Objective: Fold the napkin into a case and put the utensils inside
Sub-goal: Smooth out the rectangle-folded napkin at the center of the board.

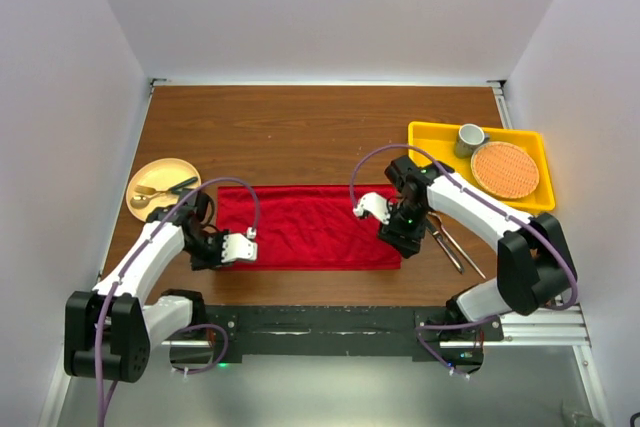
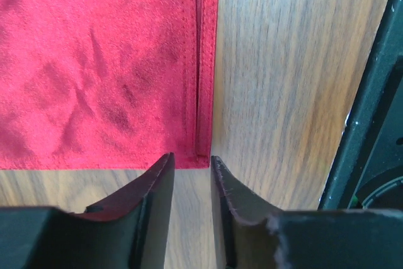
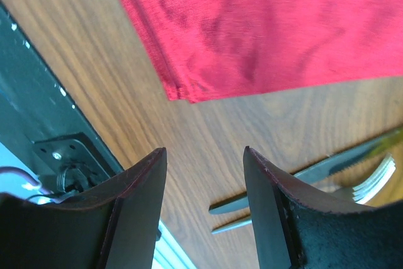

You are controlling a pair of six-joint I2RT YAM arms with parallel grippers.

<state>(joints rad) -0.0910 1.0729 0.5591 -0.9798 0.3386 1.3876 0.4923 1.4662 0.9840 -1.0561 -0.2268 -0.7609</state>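
the right arm covers the right end of the napkin (image 1: 310,227) from above, and the left wrist hides its near left corner, so that corner shows only in the left wrist view, where the frame cuts off the rest of the cloth. the napkin lies flat on the tabletop (image 1: 300,127) as a long band, left to right; stacked hems along its near edge and layered edges at its near right corner show it is folded, but how many layers i cannot tell. the left jaws stand a narrow way apart with bare wood between them, their tips just short of the near left corner, gripping nothing. the right jaws stand wider apart over bare wood just off the near right corner, also empty. the utensils (image 1: 448,247) lie just right of the napkin, not touching it; close up, a knife (image 3: 315,168) and fork (image 3: 371,181) lie side by side, their middles hidden behind one finger. left of the napkin a plate (image 1: 160,169) holds small items too blurred to name. far right of it a tray (image 1: 430,137) holds a cup (image 1: 470,139) and mat (image 1: 505,169). beyond the napkin's far edge the wood is open and wide; on its near side only a thin strip runs before the black rail (image 1: 330,319).
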